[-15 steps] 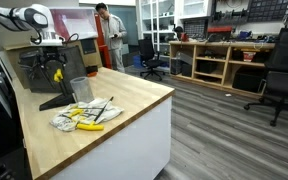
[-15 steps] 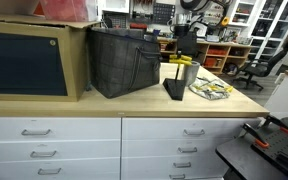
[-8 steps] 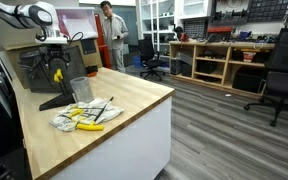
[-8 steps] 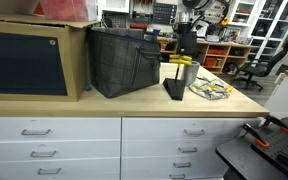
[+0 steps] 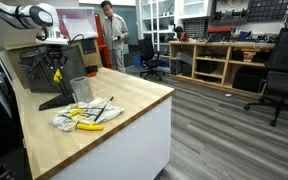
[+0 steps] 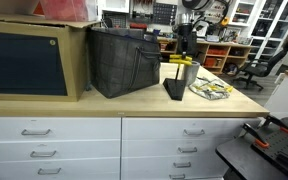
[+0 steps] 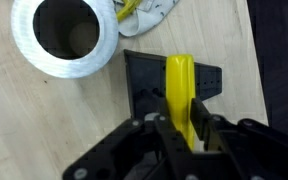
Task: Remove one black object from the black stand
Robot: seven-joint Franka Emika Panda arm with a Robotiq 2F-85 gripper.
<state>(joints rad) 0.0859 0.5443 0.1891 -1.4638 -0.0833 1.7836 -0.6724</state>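
The black stand (image 7: 144, 78) leans on the wooden counter; it also shows in both exterior views (image 5: 39, 70) (image 6: 173, 88). A tool with a yellow handle (image 7: 179, 88) stands in it. My gripper (image 7: 181, 135) comes down from above, its two dark fingers (image 7: 203, 122) pressed against either side of that yellow handle. The gripper also shows over the stand in an exterior view (image 5: 53, 47). The tool's lower end is hidden behind the fingers. No black object is between the jaws.
A translucent grey cup (image 7: 66, 35) stands right beside the stand. A crumpled cloth with tools on it (image 5: 84, 117) lies nearer the counter's front edge. A large dark bag (image 6: 124, 62) stands behind the stand.
The fingers have drawn in onto the yellow handle. The arm has shifted slightly over the stand; nothing on the counter has moved.
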